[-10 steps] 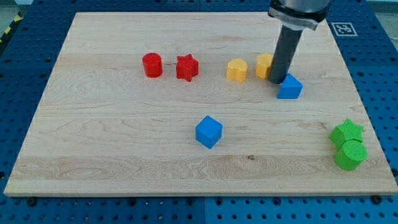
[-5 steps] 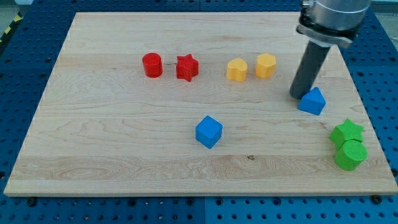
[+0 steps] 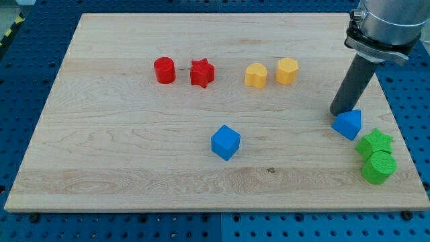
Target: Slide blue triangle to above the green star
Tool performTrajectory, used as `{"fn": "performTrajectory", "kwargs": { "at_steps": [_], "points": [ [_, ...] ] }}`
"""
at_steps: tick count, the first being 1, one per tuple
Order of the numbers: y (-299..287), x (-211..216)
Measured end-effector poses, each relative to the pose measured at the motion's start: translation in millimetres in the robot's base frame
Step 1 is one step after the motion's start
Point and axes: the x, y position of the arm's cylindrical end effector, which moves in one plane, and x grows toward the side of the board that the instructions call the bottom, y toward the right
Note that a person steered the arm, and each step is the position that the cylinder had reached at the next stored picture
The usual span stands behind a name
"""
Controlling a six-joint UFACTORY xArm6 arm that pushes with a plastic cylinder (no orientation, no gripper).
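The blue triangle (image 3: 349, 124) lies near the view's right edge of the wooden board, just up and left of the green star (image 3: 375, 142). My tip (image 3: 340, 112) touches the triangle's upper left side. The dark rod rises from there toward the view's top right. A green cylinder (image 3: 379, 167) sits right below the green star.
A blue cube (image 3: 225, 142) sits at the board's middle. A red cylinder (image 3: 164, 70) and a red star (image 3: 201, 72) stand at upper left of centre. A yellow heart (image 3: 255, 75) and a yellow hexagon (image 3: 287, 70) stand to their right. The board's right edge (image 3: 396, 128) is close.
My tip has pushed the blue triangle down and to the right, from beside the yellow hexagon to next to the green star.
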Motion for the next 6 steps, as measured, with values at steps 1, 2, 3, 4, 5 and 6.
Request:
{"fn": "performTrajectory", "kwargs": {
  "at_steps": [1,2,3,4,5,6],
  "points": [
    [-5,-20],
    [-40,-30],
    [-70,-18],
    [-77,0],
    [-54,17],
    [-33,19]
  ]
}}
